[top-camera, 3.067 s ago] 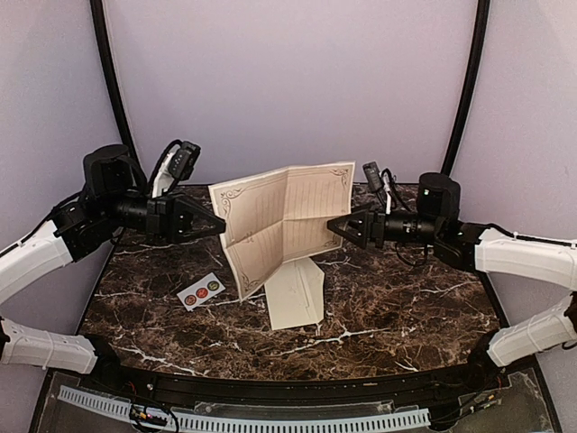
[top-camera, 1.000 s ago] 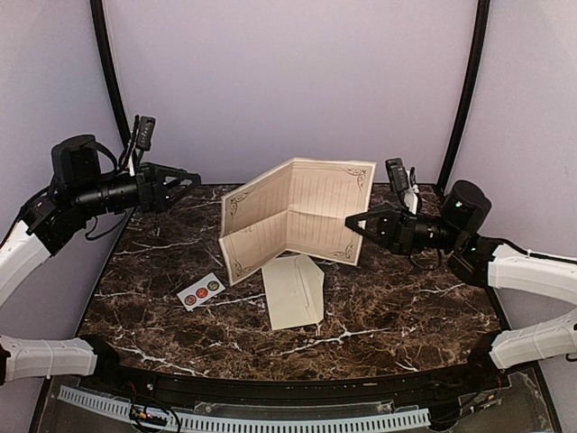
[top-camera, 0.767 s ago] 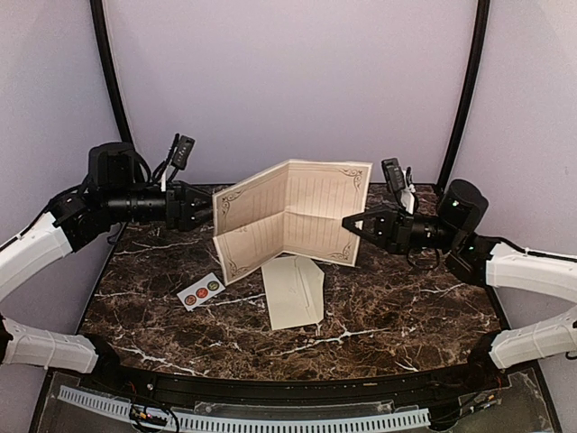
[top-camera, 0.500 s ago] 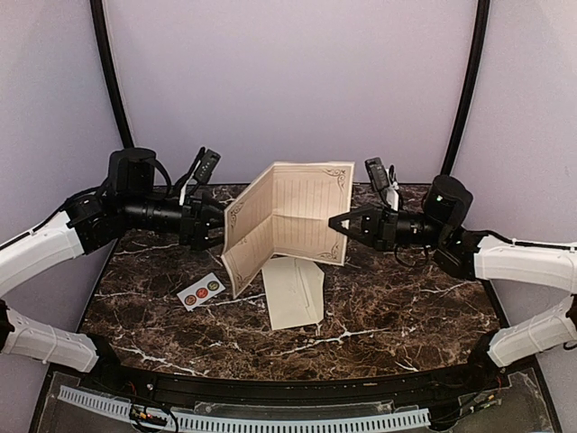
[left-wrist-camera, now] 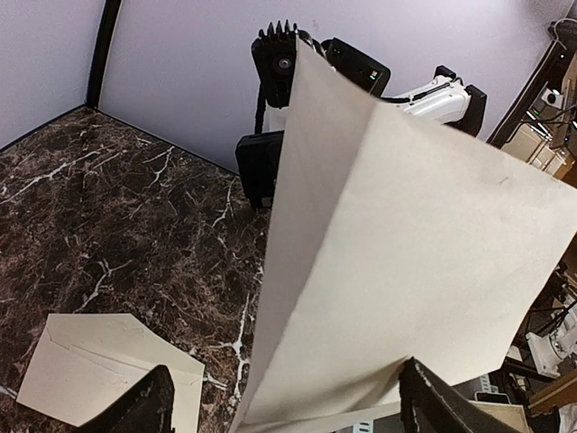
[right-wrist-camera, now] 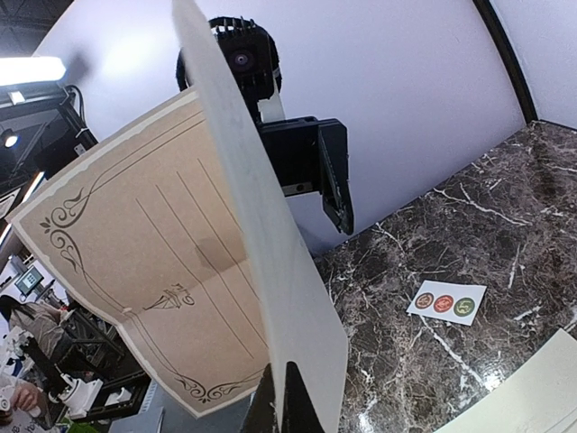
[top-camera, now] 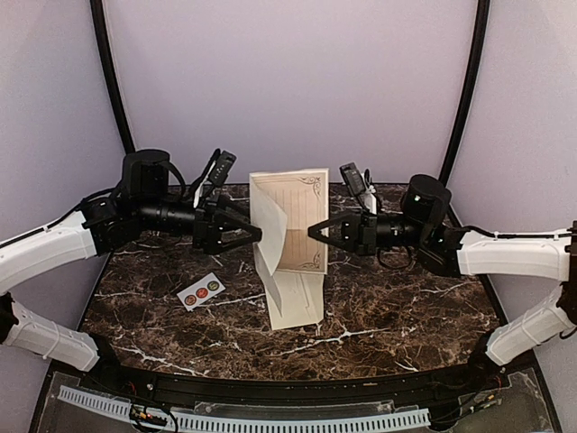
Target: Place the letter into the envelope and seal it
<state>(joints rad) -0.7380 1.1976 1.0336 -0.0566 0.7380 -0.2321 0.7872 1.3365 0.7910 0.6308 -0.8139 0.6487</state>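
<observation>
Top external: letter (top-camera: 293,216) aloft, outside flat envelope (top-camera: 302,307) beneath.

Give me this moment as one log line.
letter: half-folded, held up | left end effector: open astride letter | right end effector: shut on letter | envelope: flat on table

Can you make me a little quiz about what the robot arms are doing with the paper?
1. True or false: the right pincer is pinching one edge of the letter and holding it up in the air.
2. Pick one. The left pincer is: A) open, with the letter between its fingers; B) shut tight on the letter; C) out of sight.
3. Fill the gap: the sticker strip shows ___ round stickers.

Key: 1 true. 2 A. 3 three.
</observation>
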